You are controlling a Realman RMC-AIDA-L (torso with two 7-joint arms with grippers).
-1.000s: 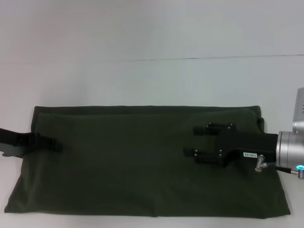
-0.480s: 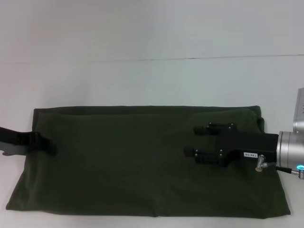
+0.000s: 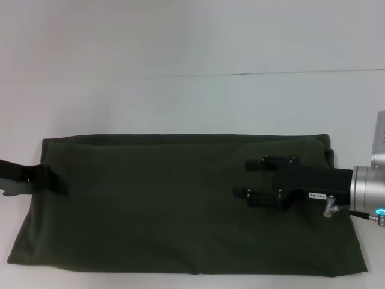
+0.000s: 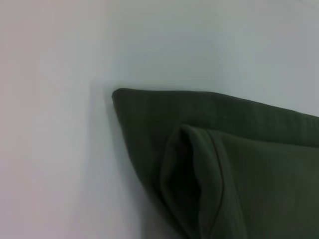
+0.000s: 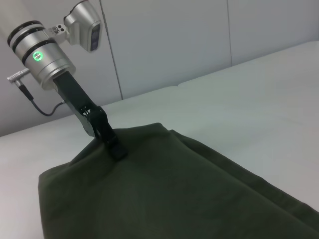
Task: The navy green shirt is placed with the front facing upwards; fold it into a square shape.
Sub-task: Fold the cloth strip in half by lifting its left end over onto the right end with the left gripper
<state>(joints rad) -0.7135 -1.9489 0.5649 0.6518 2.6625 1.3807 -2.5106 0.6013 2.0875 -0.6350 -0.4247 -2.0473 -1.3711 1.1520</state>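
The navy green shirt (image 3: 162, 205) lies flat on the white table as a long, wide band, with only plain green cloth showing. My left gripper (image 3: 55, 180) sits low at the shirt's left edge, shut, with a fold of cloth pinched in it. It also shows from the side in the right wrist view as the left gripper (image 5: 115, 148), its tip touching the cloth. My right gripper (image 3: 242, 178) is over the shirt's right part, open, its two fingers pointing left with nothing between them. The left wrist view shows a folded corner of the shirt (image 4: 249, 149).
The white table (image 3: 192, 102) stretches bare behind the shirt, with a thin seam line (image 3: 252, 74) across it. The shirt's front edge lies close to the table's near edge. Grey wall panels (image 5: 164, 40) stand beyond the table.
My left gripper has closed and risen slightly at the shirt's left edge. The shirt's left edge has shifted slightly; the right gripper has stayed still.
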